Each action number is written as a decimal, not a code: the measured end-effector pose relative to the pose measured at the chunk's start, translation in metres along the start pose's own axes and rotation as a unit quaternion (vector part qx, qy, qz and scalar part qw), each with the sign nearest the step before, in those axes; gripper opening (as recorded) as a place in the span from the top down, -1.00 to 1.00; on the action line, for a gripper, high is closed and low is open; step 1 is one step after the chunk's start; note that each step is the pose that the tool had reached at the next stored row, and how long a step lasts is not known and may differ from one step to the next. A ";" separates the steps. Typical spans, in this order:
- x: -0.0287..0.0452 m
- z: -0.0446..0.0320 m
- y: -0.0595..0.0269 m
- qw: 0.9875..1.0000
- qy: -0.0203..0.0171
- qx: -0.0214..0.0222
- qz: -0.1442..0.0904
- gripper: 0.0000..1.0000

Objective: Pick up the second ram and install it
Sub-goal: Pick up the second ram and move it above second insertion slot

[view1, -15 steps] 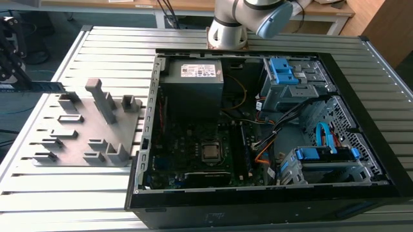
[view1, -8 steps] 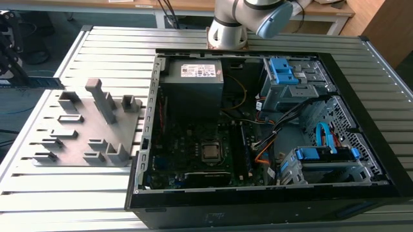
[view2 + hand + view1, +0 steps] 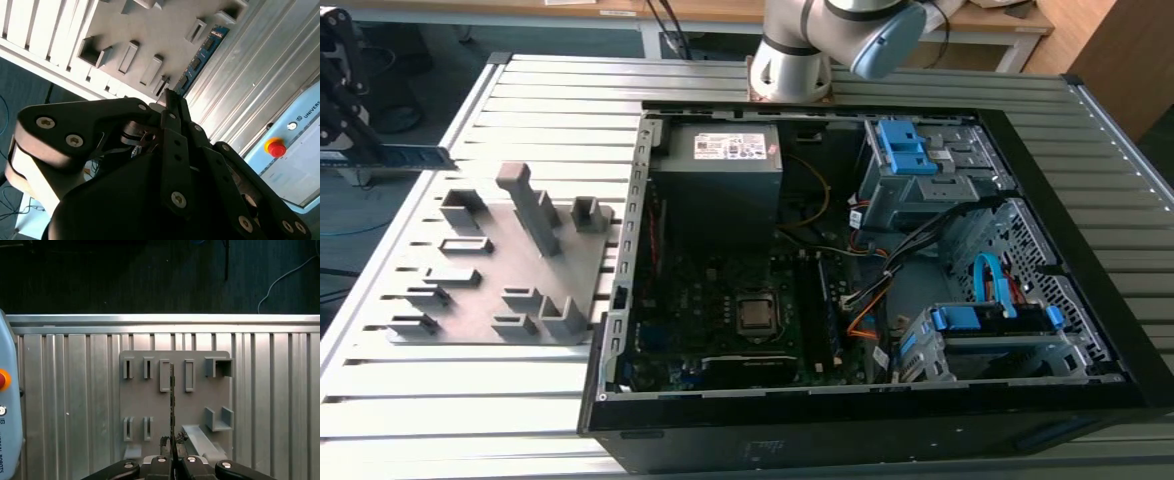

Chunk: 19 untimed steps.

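My gripper (image 3: 172,463) is pinched narrow on the second ram (image 3: 172,400), and the stick juts edge-on from the fingertips in the first wrist view and shows its flat face in the second. Just past it lies the grey fixture plate (image 3: 197,405). The stick seems lifted clear of it and sits in none of its slots, so I judge the pick done. Farther off, toward the exterior view's right, the open computer case (image 3: 616,330) stands well apart from the stick. I'd say the install itself is all left to do.

One ram stick (image 3: 172,405), one gripper (image 3: 172,462), one grey fixture plate (image 3: 200,402), one open computer case (image 3: 854,440) holding two blue drive brackets (image 3: 907,150), one red button (image 3: 275,148).
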<state>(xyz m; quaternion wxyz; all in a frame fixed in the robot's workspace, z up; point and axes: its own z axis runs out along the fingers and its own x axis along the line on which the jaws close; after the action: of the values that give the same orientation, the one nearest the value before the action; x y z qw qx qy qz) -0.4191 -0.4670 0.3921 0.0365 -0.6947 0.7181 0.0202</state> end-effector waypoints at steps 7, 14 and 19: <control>-0.0004 -0.0033 -0.0001 1.000 0.000 0.000 0.000 0.73; -0.0008 -0.0031 -0.0117 1.000 0.000 0.000 0.000 0.73; -0.0015 -0.0025 -0.0340 1.000 0.000 0.000 0.000 0.73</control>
<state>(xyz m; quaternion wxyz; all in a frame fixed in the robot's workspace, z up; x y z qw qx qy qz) -0.3851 -0.4668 0.3955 0.0362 -0.6947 0.7181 0.0199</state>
